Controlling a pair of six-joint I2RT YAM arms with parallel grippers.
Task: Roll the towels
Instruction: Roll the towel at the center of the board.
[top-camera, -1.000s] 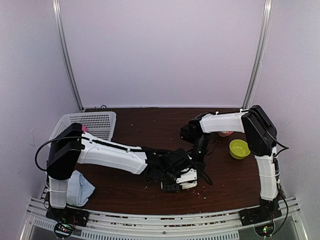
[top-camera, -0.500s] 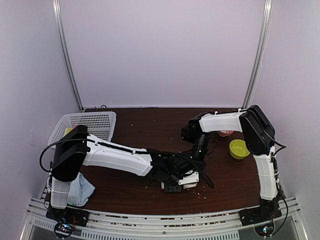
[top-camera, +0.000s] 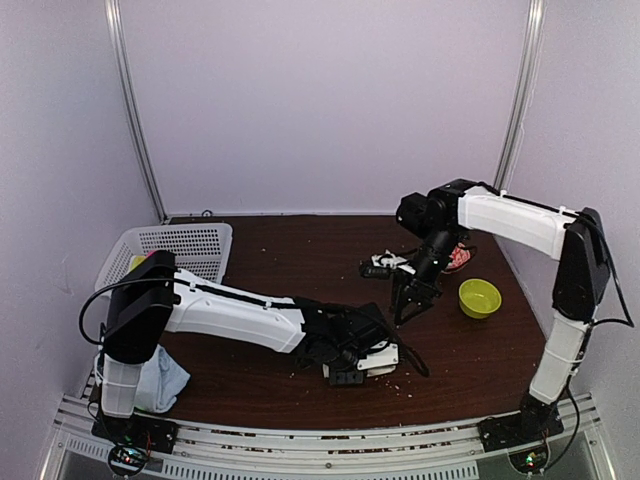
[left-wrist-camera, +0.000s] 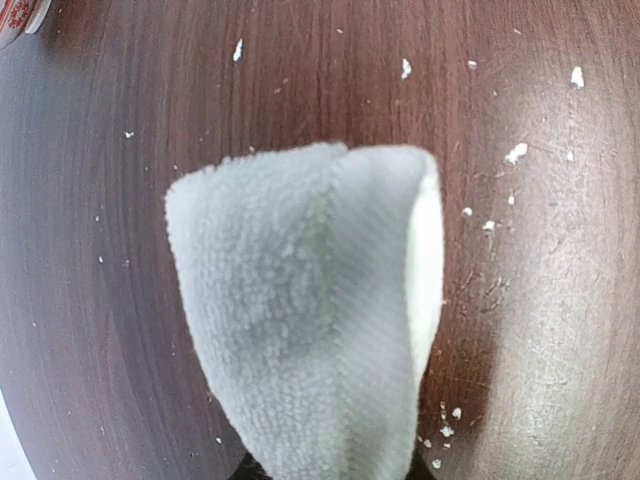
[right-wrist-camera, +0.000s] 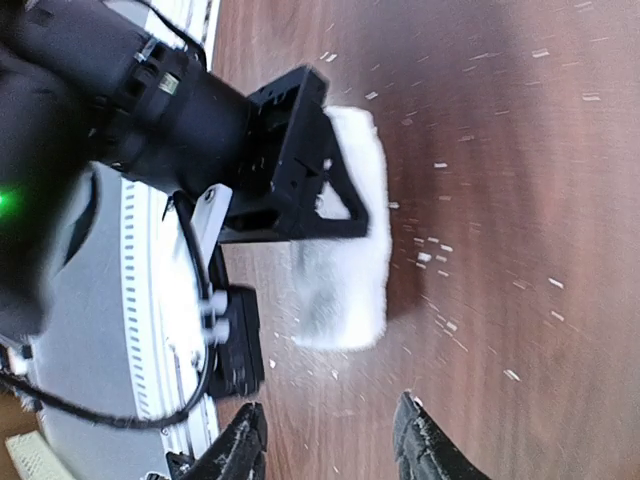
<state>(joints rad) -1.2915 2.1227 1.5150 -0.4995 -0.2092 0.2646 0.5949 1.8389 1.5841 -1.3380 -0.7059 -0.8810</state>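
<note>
A cream-white towel (left-wrist-camera: 300, 310), rolled into a short fat bundle, lies on the dark wooden table near the front centre (top-camera: 378, 357). My left gripper (top-camera: 352, 370) is shut on the roll's near end; its black fingers (right-wrist-camera: 300, 175) clasp the roll in the right wrist view. The lower middle of the left wrist view is filled by the roll, which hides the fingertips. Above the table and behind the roll, my right gripper (right-wrist-camera: 335, 445) hangs open and empty, also seen from above (top-camera: 405, 303). A pale blue towel (top-camera: 160, 378) lies crumpled by the left arm's base.
A white perforated basket (top-camera: 180, 248) stands at the back left with a yellow piece (top-camera: 136, 262) inside. A green bowl (top-camera: 479, 297) and a red-patterned dish (top-camera: 458, 258) sit at the right. White crumbs (left-wrist-camera: 515, 152) dot the table.
My right gripper has opened, let go of the roll, and lifted back and to the right. My left gripper has narrowed onto the roll and stayed in place.
</note>
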